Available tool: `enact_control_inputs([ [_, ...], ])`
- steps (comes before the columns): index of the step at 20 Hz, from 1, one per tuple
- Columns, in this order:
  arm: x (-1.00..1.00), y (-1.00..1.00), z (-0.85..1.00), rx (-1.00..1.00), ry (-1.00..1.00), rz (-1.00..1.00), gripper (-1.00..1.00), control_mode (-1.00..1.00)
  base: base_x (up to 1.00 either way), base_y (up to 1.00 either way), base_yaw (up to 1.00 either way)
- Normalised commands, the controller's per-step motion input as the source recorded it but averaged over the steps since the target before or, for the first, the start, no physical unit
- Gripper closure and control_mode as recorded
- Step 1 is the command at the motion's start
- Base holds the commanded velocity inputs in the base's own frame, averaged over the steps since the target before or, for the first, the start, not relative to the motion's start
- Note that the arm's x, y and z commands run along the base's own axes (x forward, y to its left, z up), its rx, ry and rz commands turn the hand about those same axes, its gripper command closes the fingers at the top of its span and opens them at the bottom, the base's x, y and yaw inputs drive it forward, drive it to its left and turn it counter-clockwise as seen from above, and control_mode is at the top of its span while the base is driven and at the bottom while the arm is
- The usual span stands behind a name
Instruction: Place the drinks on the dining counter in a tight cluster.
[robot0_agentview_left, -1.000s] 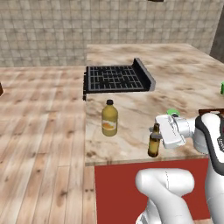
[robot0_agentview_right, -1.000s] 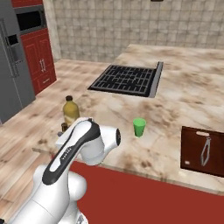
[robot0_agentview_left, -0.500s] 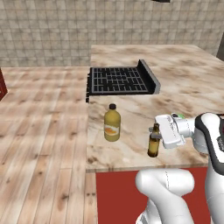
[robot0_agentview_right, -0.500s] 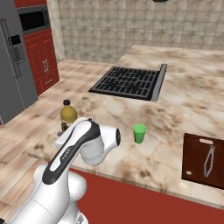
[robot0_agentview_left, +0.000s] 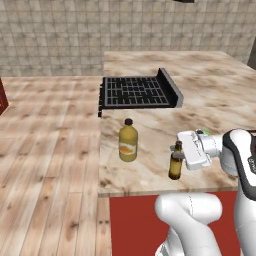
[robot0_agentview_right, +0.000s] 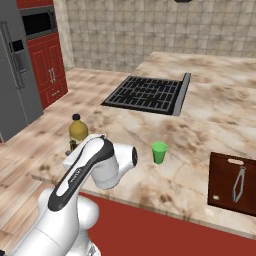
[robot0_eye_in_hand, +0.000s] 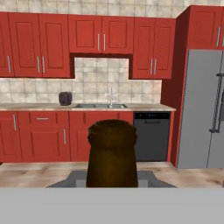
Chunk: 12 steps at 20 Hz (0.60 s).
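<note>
Left base view: the tool (robot0_agentview_left: 179, 156) is clenched on the brown glass bottle (robot0_agentview_left: 174, 164), upright at the tabletop's (robot0_agentview_left: 150, 165) near edge, near the juice bottle (robot0_agentview_left: 128, 140).

Right base view: the juice bottle (robot0_agentview_right: 77, 131) stands behind the arm; a green cup (robot0_agentview_right: 159, 152) sits apart.

Hand view: the bottle's neck (robot0_eye_in_hand: 112, 153) rises between the fingers.

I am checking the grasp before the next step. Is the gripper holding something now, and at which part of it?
Yes. The gripper is shut on the brown glass bottle, holding it at the neck, near the top; the bottle stays upright.
</note>
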Motion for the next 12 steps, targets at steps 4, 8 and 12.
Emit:
enact_control_inputs([
  [4, 0.0, 0.0, 0.0, 0.0, 0.0, 0.0, 1.0, 1.0, 0.0, 0.0, 0.0],
  [8, 0.0, 0.0, 0.0, 0.0, 0.0, 0.0, 1.0, 1.0, 0.02, -0.03, 0.02],
  [12, 0.16, -0.05, 0.0, 0.0, 0.0, 0.0, 1.0, -1.0, 0.1, -0.03, 0.0],
])
